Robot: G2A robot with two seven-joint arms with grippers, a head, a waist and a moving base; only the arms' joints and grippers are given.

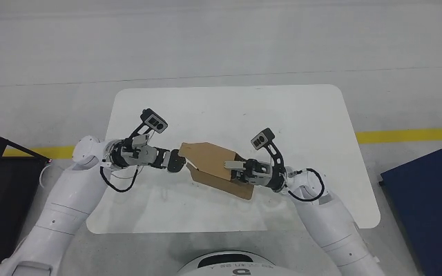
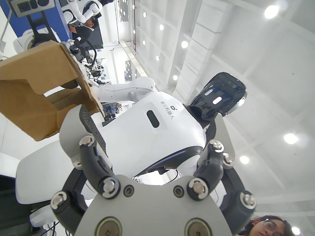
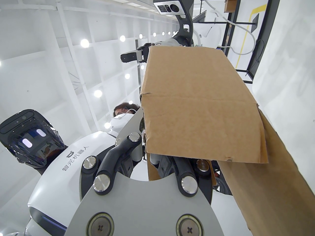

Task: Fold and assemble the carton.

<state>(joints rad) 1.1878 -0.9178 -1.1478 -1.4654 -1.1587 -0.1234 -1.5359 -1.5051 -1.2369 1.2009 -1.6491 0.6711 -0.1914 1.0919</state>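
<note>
Over the white table (image 1: 311, 117), right claw (image 1: 238, 170) grips carton (image 1: 210, 160), left claw (image 1: 178, 162) spread.

White table (image 1: 290, 117), rounded corners

There is one table (image 1: 304, 117). One brown carton (image 1: 210, 165) is held above it. There are two grippers: the left gripper (image 1: 178, 162) at the carton's 9 o'clock and the right gripper (image 1: 236, 170) at its 4 o'clock. There are two small black cameras: the left camera (image 1: 155, 123) and the right camera (image 1: 263, 140). One yellow line (image 1: 400, 135) is on the floor, at the table's 3 o'clock.
</note>
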